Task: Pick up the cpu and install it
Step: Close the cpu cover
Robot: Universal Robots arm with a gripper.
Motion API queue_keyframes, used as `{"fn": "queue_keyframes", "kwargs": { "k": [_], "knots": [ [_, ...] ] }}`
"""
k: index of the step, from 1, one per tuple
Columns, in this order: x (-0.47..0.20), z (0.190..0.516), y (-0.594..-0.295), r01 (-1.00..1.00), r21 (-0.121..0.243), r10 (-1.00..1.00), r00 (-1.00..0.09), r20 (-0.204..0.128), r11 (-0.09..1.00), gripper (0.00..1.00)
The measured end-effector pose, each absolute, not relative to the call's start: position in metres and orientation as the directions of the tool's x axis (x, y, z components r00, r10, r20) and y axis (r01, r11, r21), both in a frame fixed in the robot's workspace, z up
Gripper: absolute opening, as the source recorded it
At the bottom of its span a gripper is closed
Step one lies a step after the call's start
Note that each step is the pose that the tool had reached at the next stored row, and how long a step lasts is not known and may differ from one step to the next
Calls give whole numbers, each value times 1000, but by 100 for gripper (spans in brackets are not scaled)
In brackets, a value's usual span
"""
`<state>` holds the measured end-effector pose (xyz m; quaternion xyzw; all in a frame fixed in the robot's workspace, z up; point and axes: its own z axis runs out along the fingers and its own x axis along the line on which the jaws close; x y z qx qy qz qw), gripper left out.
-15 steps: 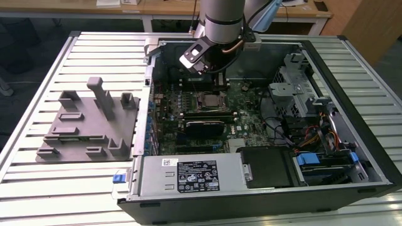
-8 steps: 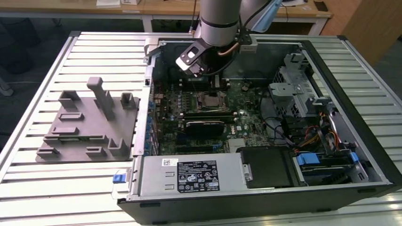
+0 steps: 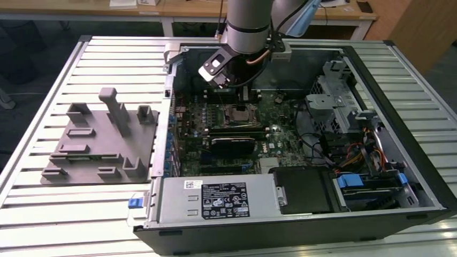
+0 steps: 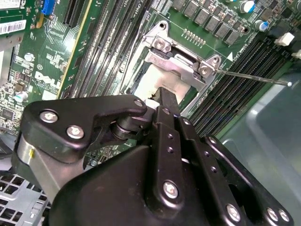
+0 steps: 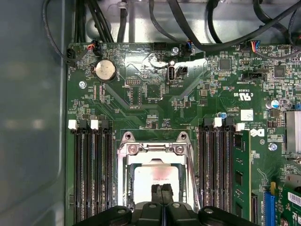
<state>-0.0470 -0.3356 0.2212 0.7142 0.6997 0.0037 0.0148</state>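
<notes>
Silvery cpu point(image 5: 155, 175) lies inside the metal-framed socket point(image 5: 153, 149) of the open computer case point(image 3: 286, 238); the gripper point(image 5: 162, 187), its jaws pressed together, hangs just over it.

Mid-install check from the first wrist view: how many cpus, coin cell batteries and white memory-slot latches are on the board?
cpu: 1
coin cell battery: 1
white memory-slot latches: 4
Total: 6
</notes>
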Motion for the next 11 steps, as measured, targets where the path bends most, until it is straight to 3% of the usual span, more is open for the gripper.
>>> {"fn": "queue_keyframes", "kwargs": {
  "k": [11],
  "knots": [
    [-47,221,-336,989,26,989,-144,-15,145,11]
  ]
}}
